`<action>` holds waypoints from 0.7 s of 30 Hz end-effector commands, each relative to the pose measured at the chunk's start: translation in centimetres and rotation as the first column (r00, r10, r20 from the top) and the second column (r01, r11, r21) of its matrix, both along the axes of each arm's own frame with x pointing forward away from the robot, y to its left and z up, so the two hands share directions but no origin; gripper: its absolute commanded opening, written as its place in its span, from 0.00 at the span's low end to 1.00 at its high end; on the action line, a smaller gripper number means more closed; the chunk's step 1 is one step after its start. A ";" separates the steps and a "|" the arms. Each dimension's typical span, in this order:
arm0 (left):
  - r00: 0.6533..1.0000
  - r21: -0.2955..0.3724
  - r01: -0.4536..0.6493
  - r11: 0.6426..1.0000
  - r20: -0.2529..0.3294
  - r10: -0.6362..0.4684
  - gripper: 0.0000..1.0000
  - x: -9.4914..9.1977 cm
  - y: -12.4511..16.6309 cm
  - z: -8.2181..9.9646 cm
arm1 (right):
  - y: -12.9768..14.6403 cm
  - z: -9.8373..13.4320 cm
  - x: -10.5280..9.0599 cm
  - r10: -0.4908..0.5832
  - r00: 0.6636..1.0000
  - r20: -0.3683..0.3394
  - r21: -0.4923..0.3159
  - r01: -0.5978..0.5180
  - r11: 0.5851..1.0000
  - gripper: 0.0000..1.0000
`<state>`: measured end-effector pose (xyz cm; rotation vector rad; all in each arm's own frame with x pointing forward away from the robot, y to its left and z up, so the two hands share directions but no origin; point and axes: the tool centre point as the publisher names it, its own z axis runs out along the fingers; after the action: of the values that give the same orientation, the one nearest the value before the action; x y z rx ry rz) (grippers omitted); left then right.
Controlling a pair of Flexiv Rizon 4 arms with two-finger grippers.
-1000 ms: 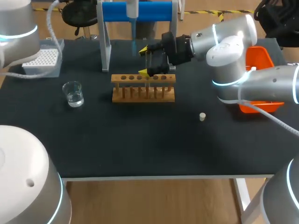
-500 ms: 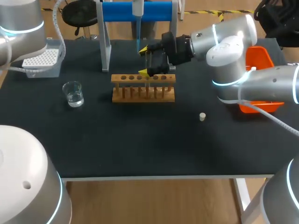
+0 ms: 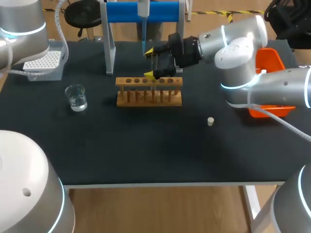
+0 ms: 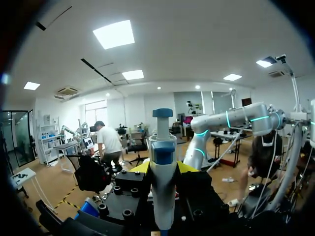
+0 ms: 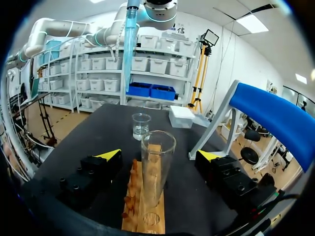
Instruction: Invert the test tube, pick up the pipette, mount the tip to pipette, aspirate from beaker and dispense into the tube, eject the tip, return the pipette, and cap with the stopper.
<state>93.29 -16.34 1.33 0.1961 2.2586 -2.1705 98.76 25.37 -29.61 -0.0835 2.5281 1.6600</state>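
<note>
the left gripper point(image 4: 163, 168) is clamped on the pipette point(image 4: 163, 162), held high and nose-down over the table's far side, likely bound for the beaker. right of the beaker point(image 3: 76, 97), the test tube point(image 5: 157, 164) stands mouth-up in the wooden rack point(image 3: 149, 91), which looks ready for filling. the right arm reaches in level from the right, its gripper point(image 3: 151, 63) spread wide on either side of the tube without touching; the stopper point(image 3: 210, 121) lies near right.

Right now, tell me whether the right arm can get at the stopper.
Probably yes. The right gripper is open around the test tube, holding nothing, and the stopper lies alone on bare table on that arm's side, nothing between.
</note>
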 end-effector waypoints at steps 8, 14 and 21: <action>1.000 0.004 0.002 1.000 -0.001 -0.002 0.00 0.0 0.1 0.1 | 0.2 -0.3 -0.2 -0.014 0.999 -0.029 -0.023 0.013 1.000 1.00; 1.000 0.004 0.002 1.000 -0.001 -0.002 0.00 0.0 0.1 0.1 | 0.2 -0.3 -0.3 -0.021 0.999 -0.041 -0.021 0.020 1.000 1.00; 1.000 0.004 0.002 1.000 -0.001 -0.002 0.00 0.0 0.1 0.1 | 0.1 -0.2 -0.5 -0.023 0.999 -0.041 -0.021 0.022 1.000 1.00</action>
<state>93.27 -16.34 1.33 0.1957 2.2587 -2.1703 98.44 25.69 -29.90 -0.0239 2.5668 1.6462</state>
